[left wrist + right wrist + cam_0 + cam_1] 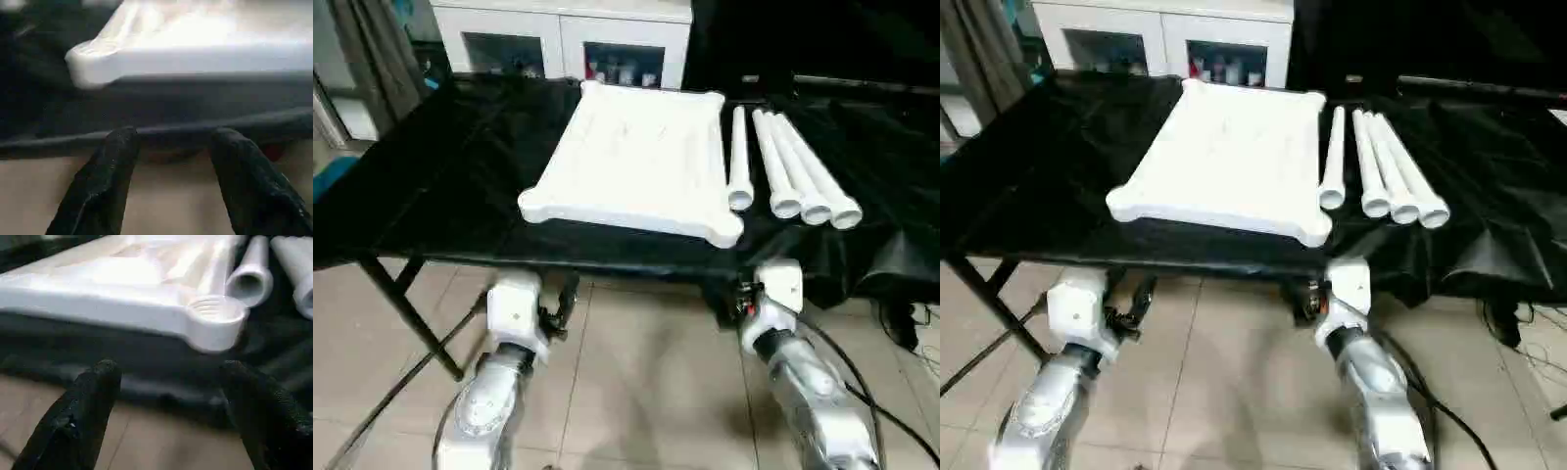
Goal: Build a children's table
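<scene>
Both grippers hang just in front of the near edge of the work table, over the tiled floor (636,392). The left gripper (168,142) has its two black fingers spread wide with nothing between them, and the right gripper (166,377) is likewise wide and empty. Ahead, the white tabletop (636,162) lies on the black-draped work table (431,196), its near corners by the table's edge. Four white legs (793,166) lie side by side just to its right, open ends toward the robot. A white glass-door cabinet (563,39) stands behind the table.
</scene>
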Robot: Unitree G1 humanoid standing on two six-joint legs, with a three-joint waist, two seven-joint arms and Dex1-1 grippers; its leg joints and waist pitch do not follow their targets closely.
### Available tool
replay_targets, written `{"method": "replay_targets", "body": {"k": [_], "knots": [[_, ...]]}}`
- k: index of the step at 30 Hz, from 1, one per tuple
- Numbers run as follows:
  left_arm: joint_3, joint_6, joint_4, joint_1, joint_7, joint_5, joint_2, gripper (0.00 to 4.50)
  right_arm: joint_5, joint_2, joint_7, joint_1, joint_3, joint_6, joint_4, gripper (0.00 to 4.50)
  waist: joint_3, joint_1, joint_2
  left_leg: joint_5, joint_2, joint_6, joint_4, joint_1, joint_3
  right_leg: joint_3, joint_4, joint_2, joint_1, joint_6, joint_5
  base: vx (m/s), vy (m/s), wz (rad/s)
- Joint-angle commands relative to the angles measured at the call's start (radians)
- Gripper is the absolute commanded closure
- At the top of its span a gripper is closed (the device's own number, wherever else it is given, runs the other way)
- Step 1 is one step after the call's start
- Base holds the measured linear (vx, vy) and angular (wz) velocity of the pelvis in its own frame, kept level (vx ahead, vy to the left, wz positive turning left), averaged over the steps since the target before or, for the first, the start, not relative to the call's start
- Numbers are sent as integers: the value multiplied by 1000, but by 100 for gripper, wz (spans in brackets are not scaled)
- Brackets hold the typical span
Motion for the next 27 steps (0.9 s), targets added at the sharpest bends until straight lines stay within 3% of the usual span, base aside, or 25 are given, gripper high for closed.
{"method": "replay_targets", "body": {"k": [1,2,5,7,8,13,20,21,23,24,26,27], "knots": [[-6,32,-30,32,10,17,-5,158,-8,-9,-11,6,-9,16,-1,56,-42,3,1,-292,53,-19,-94,7,-25,50,-95,-60,26,-108,-329,0,0,0],[-6,32,-30,32,10,17,-5,149,-8,-9,-11,6,-9,16,-1,51,-42,2,0,-305,54,-21,-93,10,-25,51,-96,-60,24,-109,-334,0,0,0],[4,12,-57,40,-8,-15,-3,138,7,-6,11,0,-4,5,-6,38,-53,3,1,-254,54,-12,-91,5,-25,52,-82,-54,29,-135,-200,0,0,0],[5,7,-58,34,-5,-10,-2,118,7,-10,21,-5,1,0,-8,16,-53,4,-2,-232,53,2,-88,4,-22,52,-78,-54,31,-150,-150,0,0,0],[9,6,-71,22,13,9,5,101,3,-10,23,-15,6,4,-17,7,-54,6,-9,-213,52,16,-86,3,-21,52,-77,-56,34,-155,-140,0,0,0],[26,3,-107,-10,72,55,15,63,-37,-27,5,-64,23,-3,-20,5,-50,6,-11,-214,53,16,-87,5,-20,51,-79,-55,33,-151,-180,0,0,0],[19,26,-124,-17,53,40,17,16,-51,-43,10,-92,19,-13,-2,5,-54,7,-17,-216,53,2,-86,9,-19,51,-76,-53,30,-136,-168,0,0,0],[13,31,-129,-19,49,40,17,16,-50,-37,0,-94,13,-16,-7,5,-54,7,-17,-227,53,-1,-88,9,-20,51,-76,-53,30,-135,-173,0,0,0],[9,39,-133,-19,55,42,7,7,-39,-26,-14,-98,5,-14,-8,5,-50,6,-16,-381,55,-24,-97,28,-24,47,-89,-53,31,-112,-320,0,0,0],[8,41,-135,-18,56,43,4,7,-34,-22,-17,-99,2,-13,-7,5,-48,5,-12,-416,54,-27,-99,32,-25,46,-93,-53,30,-107,-353,0,0,0],[3,45,-139,-15,57,49,3,7,-34,-16,-27,-101,0,-14,-3,5,-46,0,-14,-521,50,-14,-103,50,-25,34,-110,-44,36,-95,-467,0,0,0],[-1,45,-140,-15,58,53,2,7,-36,-15,-30,-102,0,-16,-1,5,-45,-2,-14,-533,48,-6,-104,53,-24,32,-116,-42,39,-95,-490,0,0,0]]}}
